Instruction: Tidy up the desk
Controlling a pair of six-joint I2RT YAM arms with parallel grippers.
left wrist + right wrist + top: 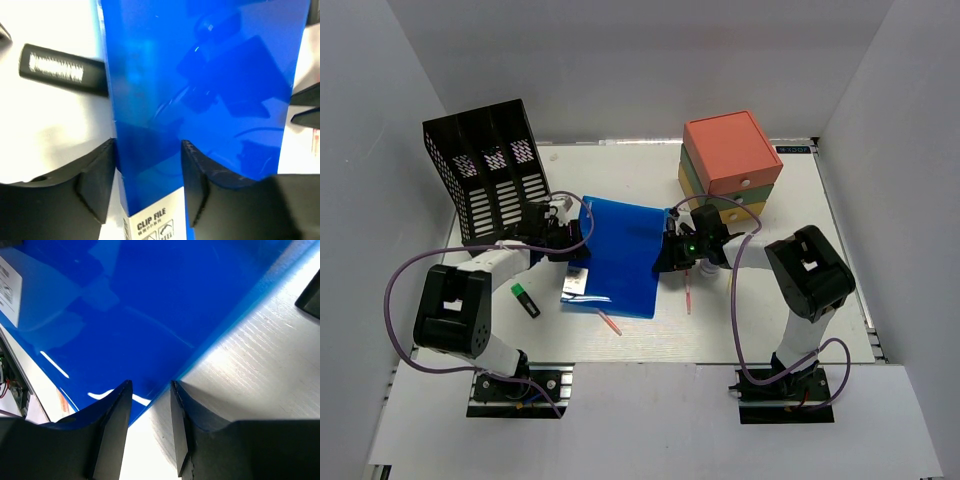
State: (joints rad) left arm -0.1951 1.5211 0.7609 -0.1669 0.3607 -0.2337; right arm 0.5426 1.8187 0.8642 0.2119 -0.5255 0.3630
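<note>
A blue clip file folder (620, 255) lies in the middle of the white desk (800, 250), with a white label (578, 283) near its front left corner. At the folder's left edge is my left gripper (576, 238). Its jaws (148, 145) stand apart on either side of the folder's spine (150, 165). My right gripper (669, 252) is at the folder's right edge. There the jaws (150, 384) are open and straddle the thin blue edge (165, 385), and white desk shows in the gap.
A black mesh file rack (490, 170) stands at the back left. The orange, green and yellow drawer box (730, 165) is at the back right. A green and black marker (525, 300) lies front left. Pink pens (610, 322) (688, 295) lie by the folder's front.
</note>
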